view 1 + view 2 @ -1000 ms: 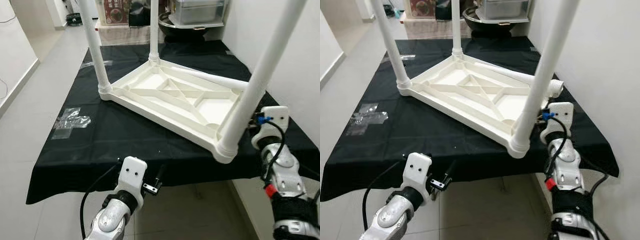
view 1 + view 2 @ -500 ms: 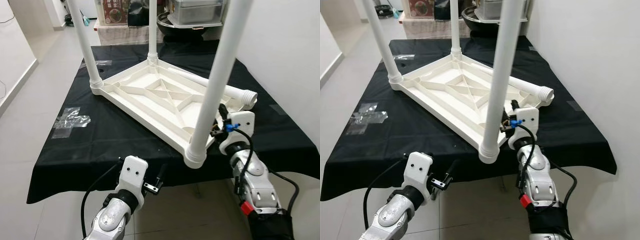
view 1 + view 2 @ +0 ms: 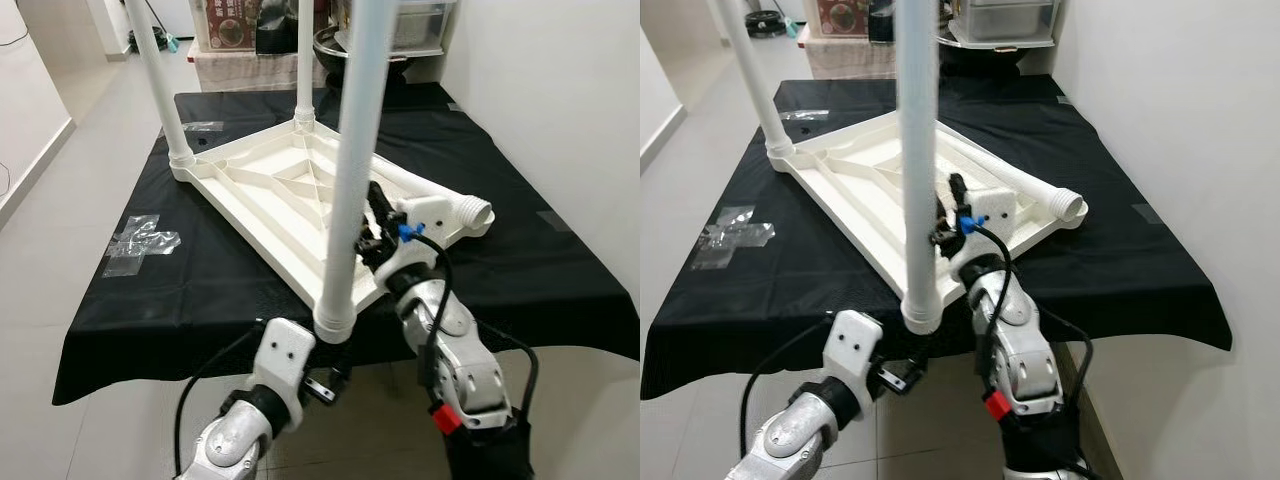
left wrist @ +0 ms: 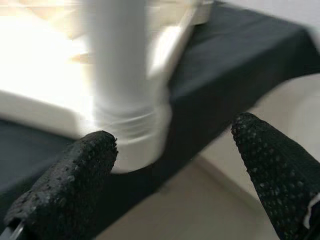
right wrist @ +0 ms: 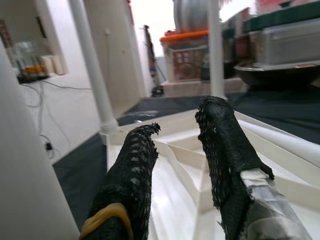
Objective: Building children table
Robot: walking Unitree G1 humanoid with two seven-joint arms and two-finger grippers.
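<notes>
Upturned tabletop [image 3: 270, 190] lies on the black counter [image 3: 210, 280]. Loose fourth leg [image 3: 440, 200] lies flat along its far-right edge, just beyond the right hand [image 3: 375, 222], fingers narrowly parted, empty. Left hand [image 4: 170, 165] is wide open beside the near upright leg [image 3: 350, 160]

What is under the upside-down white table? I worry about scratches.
The white table lies on a black cloth that covers the surface beneath and hangs over its edge. A loose white leg lies on top of the table. What the cloth covers cannot be seen.
</notes>
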